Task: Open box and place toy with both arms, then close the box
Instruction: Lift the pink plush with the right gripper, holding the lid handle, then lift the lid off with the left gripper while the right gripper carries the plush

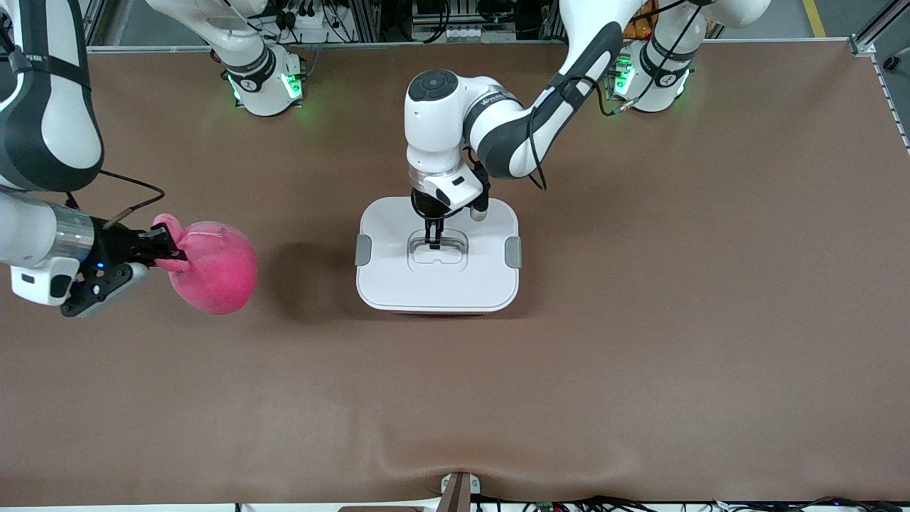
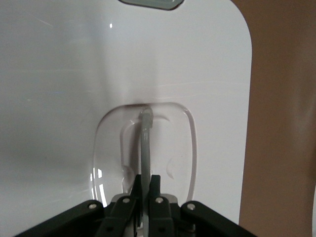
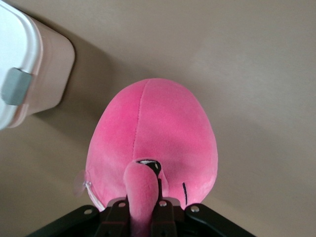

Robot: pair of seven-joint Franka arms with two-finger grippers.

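Brown table [image 1: 640,320]: toy [image 1: 213,267] in right tool [image 1: 167,249]

Brown table [image 1: 640,320] cover fills the scene, with a shallow wrinkle along its edge nearest the front camera. Small bracket [image 1: 458,489] at the middle of that edge. Tangled cables [image 1: 313,18] and metal framing [image 1: 871,32] past the table's edge by the bases.

I work in a robotics lab: my worktop [image 1: 640,320] is edged by aluminium framing [image 1: 878,28] and cable bundles [image 1: 313,18].
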